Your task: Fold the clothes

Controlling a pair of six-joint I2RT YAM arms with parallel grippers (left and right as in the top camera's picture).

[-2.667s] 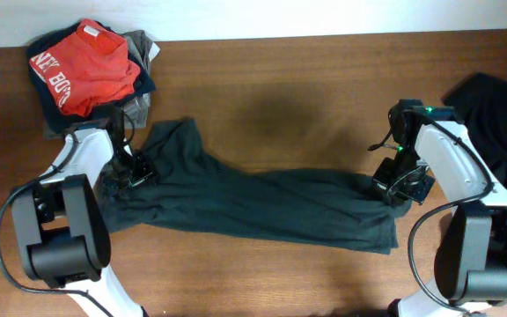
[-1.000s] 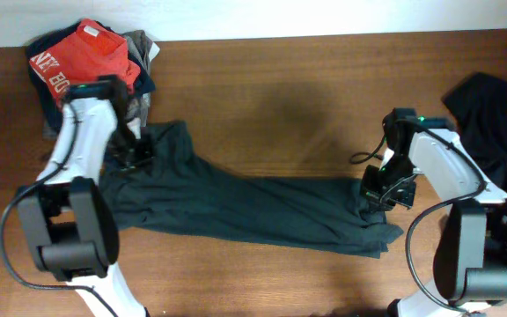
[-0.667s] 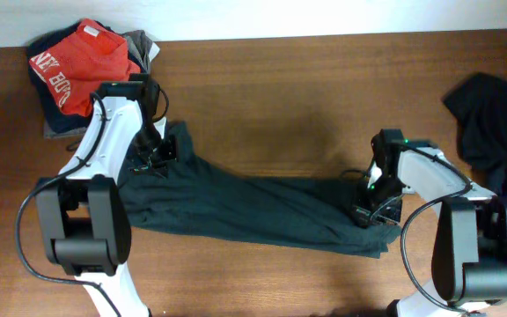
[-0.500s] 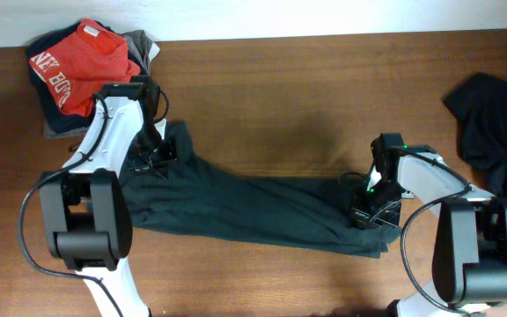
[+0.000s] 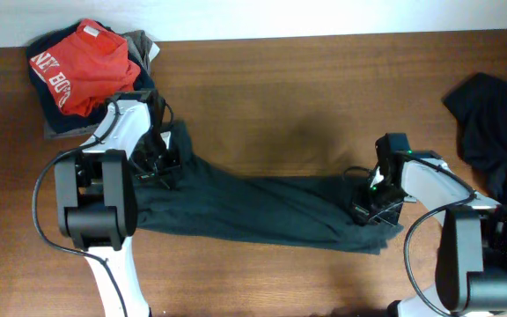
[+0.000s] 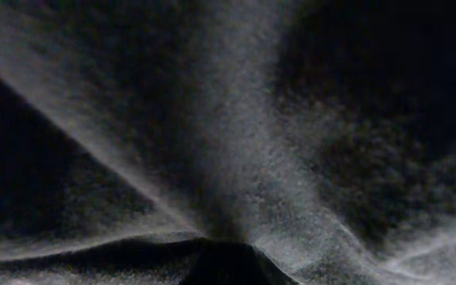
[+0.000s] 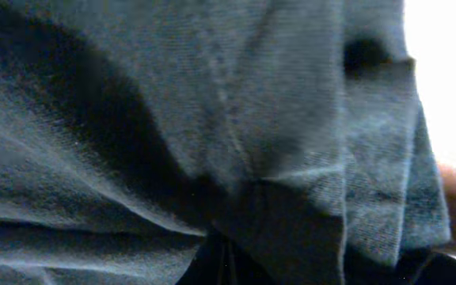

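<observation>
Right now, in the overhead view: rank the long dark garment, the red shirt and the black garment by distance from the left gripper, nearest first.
1. long dark garment: pinched in the left gripper, stretched across the middle.
2. red shirt: on top of the pile, far-left corner.
3. black garment: heaped at the far right edge.

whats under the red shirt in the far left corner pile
A navy garment lies under the red shirt, showing along its left and lower edges. A grey piece pokes out on the right. Whatever lies deeper in the pile is covered.
</observation>
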